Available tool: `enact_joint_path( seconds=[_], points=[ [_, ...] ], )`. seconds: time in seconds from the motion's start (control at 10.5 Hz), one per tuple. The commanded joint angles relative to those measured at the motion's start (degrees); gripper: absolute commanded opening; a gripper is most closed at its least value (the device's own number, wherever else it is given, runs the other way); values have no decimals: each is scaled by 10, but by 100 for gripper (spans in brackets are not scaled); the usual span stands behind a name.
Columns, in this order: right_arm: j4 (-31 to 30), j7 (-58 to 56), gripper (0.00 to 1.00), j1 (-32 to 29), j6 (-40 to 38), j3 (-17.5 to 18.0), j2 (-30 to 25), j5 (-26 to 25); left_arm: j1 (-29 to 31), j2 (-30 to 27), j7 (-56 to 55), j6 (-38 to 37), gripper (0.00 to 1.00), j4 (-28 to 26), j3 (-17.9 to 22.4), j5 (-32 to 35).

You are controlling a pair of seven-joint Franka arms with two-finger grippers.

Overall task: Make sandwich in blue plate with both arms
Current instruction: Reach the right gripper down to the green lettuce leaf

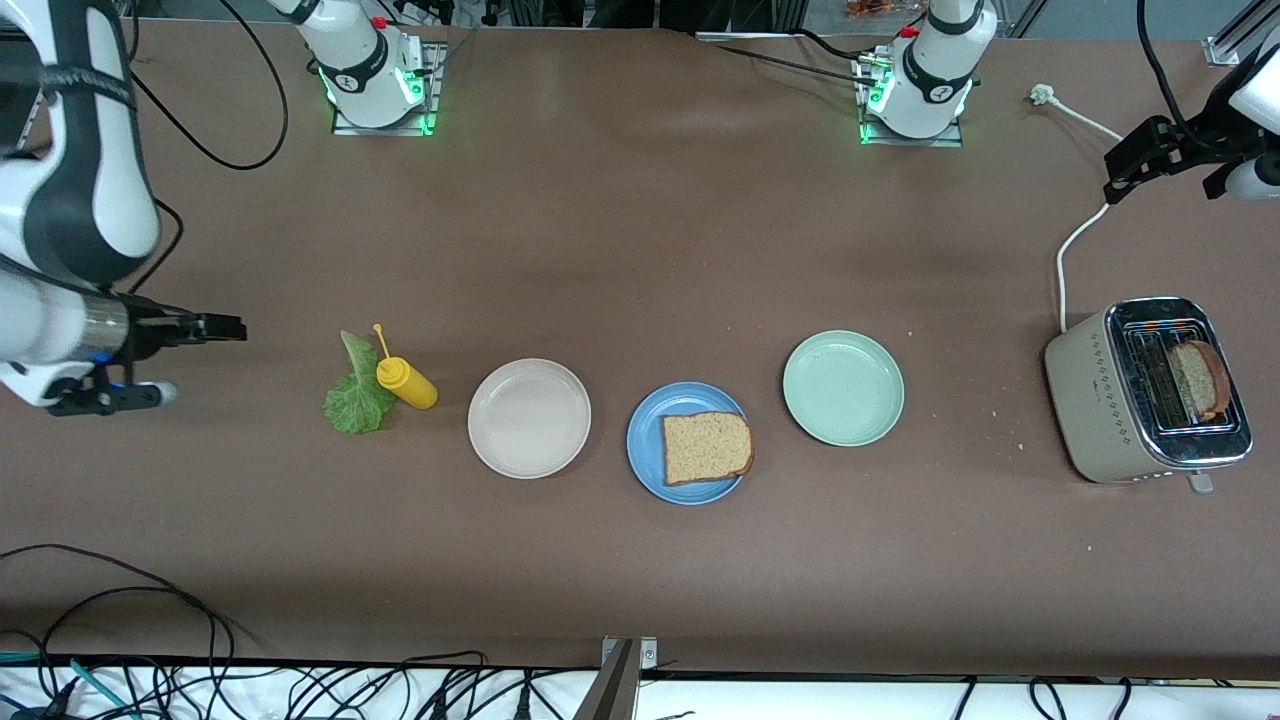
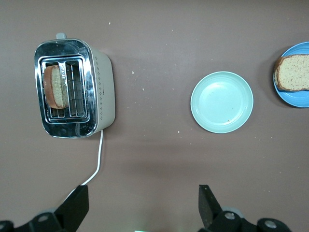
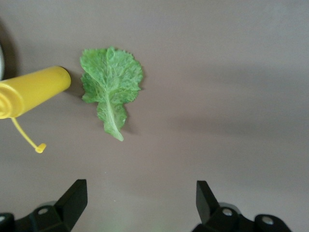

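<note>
From my remote station I start at the right arm's end of the table (image 1: 640, 250). The right gripper (image 3: 140, 200) hangs over bare tabletop there, fingers spread wide with nothing between them; in the front view the arm is cut off by the frame edge, and I see only the tips of its fingers in the wrist view. Just beside it toward the middle lies the lettuce leaf (image 1: 357, 390), flat, with the yellow squeeze bottle (image 1: 407, 383) standing upright close to the leaf's edge. Its loose cap (image 3: 40, 147) trails on a thin strap.

Next comes the cream-white plate (image 1: 529, 418), then the blue plate (image 1: 646, 440), a little nearer the front edge, carrying one bread slice (image 1: 706, 447) whose corner overhangs the rim. The mint-green plate (image 1: 843, 387) follows.

Toward the left arm's end stands the toaster (image 1: 1085, 395), a second bread slice (image 1: 1198, 380) upright in one slot, its lower part hidden inside. The toaster's white cord (image 1: 1075, 240) runs toward the table's back edge. The left gripper (image 2: 144, 208) hovers above that cord, fingers released and holding nothing; most of the arm is out of frame.
</note>
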Motion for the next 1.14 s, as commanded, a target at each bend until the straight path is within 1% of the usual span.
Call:
enact_joint_path(
  seconds=[0.0,0.29,0.48,0.86,0.95,1.05],
  points=[
    [-84,0,100,30,65,0,4,-1,2,3,6,-6,100,11,-2,8],
    [-188,-4,100,52,169,0,2,-13,2,3,7,-6,100,11,-2,7],
    [-234,-6,100,54,227,0,4,-14,2,3,7,-6,100,11,-2,6],
    [-229,-5,98,85,285,0,44,-13,1,3,7,-6,100,11,-2,6],
    [-230,-6,93,82,284,-1,47,-13,1,3,7,-6,100,11,-3,6],
    [-229,-6,85,81,285,-1,54,-13,1,3,7,-5,100,11,-2,6]
  ],
)
